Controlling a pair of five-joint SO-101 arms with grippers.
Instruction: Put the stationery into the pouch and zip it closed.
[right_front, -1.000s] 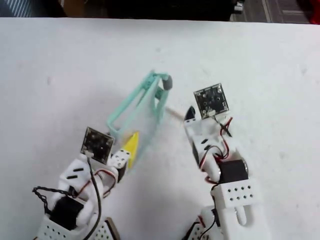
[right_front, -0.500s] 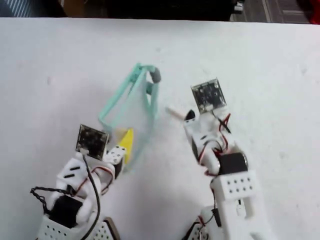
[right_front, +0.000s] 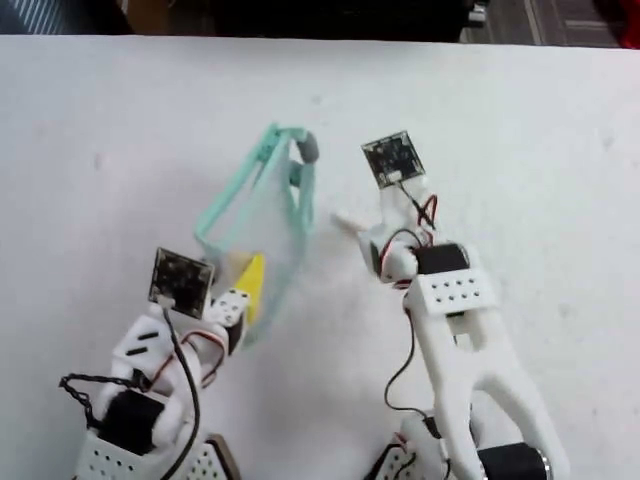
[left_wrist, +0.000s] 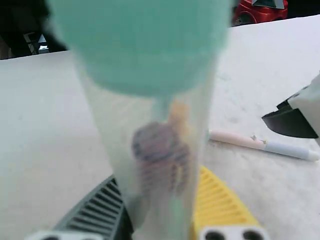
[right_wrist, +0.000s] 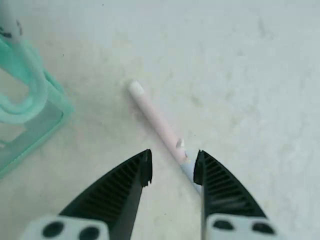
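A clear pouch (right_front: 262, 228) with a teal zipper edge (right_front: 235, 190) stands tilted on the white table. My left gripper (right_front: 246, 296) is shut on its near end, yellow finger (left_wrist: 220, 205) on one side and grey finger (left_wrist: 105, 202) on the other. Inside the pouch (left_wrist: 160, 140) sit blurred purple and orange items. A pale pink pen (right_wrist: 157, 120) lies on the table just right of the pouch. My right gripper (right_wrist: 172, 167) is open, its black fingertips straddling the pen's near end. From above, the pen (right_front: 346, 220) pokes out beside the right gripper (right_front: 366, 236).
The pouch's dark zipper pull (right_front: 309, 148) is at its far end. The table's far edge (right_front: 320, 38) meets a dark background. Open white surface lies to the far left and right of both arms.
The left gripper has shifted the pouch left and away. The right arm has stretched forward and lowered over the pen, its wrist camera moving toward the pouch.
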